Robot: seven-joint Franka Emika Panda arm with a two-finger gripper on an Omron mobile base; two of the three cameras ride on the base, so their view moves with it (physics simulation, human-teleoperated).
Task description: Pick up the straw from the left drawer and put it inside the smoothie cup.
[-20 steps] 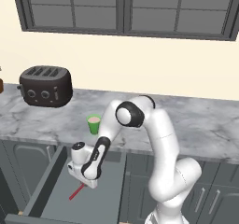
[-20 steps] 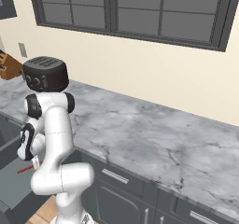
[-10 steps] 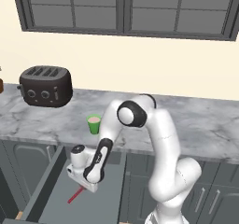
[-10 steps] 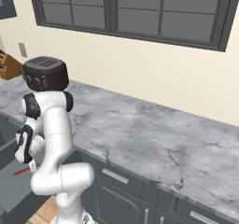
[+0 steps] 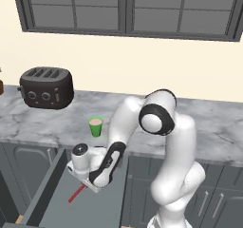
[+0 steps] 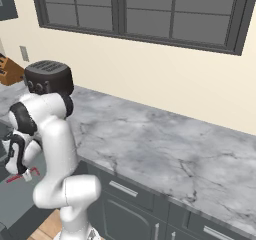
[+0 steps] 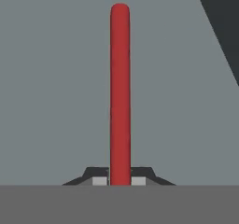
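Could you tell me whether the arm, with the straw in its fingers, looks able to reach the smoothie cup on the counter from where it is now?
Probably yes. The gripper is shut on the straw low in the left drawer, and the smoothie cup stands just above, near the counter edge, with nothing between. The toaster sits well aside.

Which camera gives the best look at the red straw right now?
The hand view: the straw runs straight up the frame, its lower end pinched between the shut jaws, above the grey drawer bottom. The left base view shows a short red piece below the hand; the right base view, a small red bit.
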